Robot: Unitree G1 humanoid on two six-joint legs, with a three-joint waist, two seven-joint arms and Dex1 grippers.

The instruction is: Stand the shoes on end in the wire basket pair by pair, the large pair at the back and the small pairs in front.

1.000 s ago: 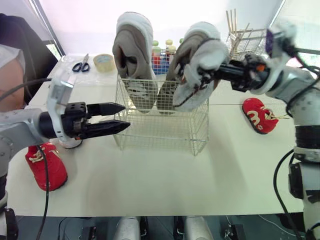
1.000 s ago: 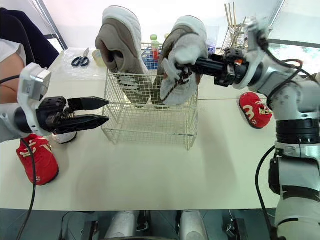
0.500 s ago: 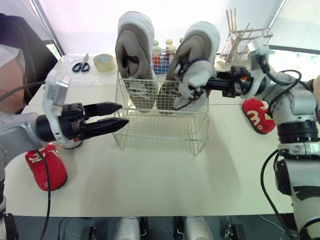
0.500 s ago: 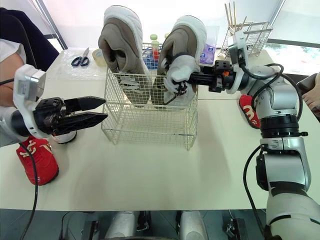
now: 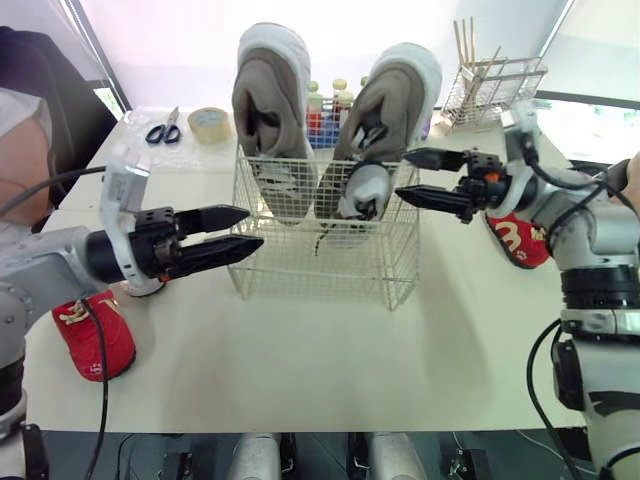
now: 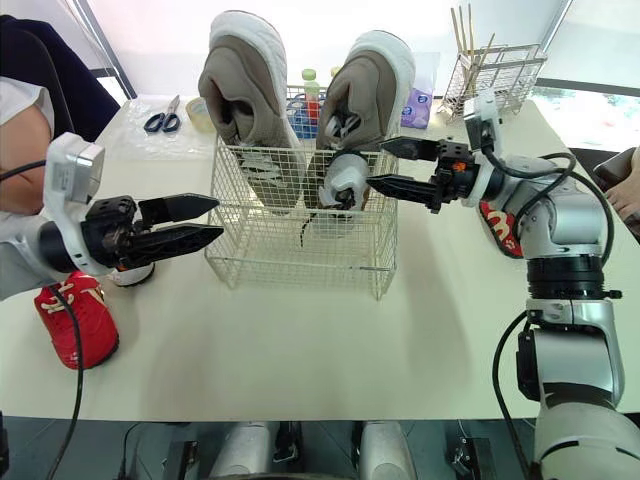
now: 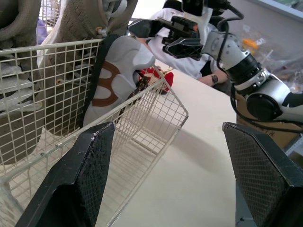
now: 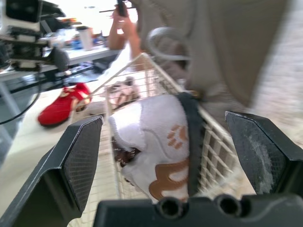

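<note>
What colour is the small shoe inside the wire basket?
The small shoe is white with brown markings and a dark trim, best seen in the right wrist view.

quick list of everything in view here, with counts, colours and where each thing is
wire basket: 1, white, middle of the table
large shoes: 2, grey-brown, on end at the back of the basket
small white shoes: 2, white with brown marks, one in the basket in front of the right large shoe, one on the table at the left, partly behind the left gripper
red shoes: 2, red, on the table, one on each side of the basket
scissors: 1, black handles, far left
tape roll: 1, yellowish, beside the scissors
bottles: several, green caps, behind the basket
wire rack: 1, holds wooden sticks, far right
table: 1, white
people: 2, one at the left edge, one at the right edge
left gripper: black, open, left of the basket
right gripper: black, open, by the small white shoe in the basket
</note>
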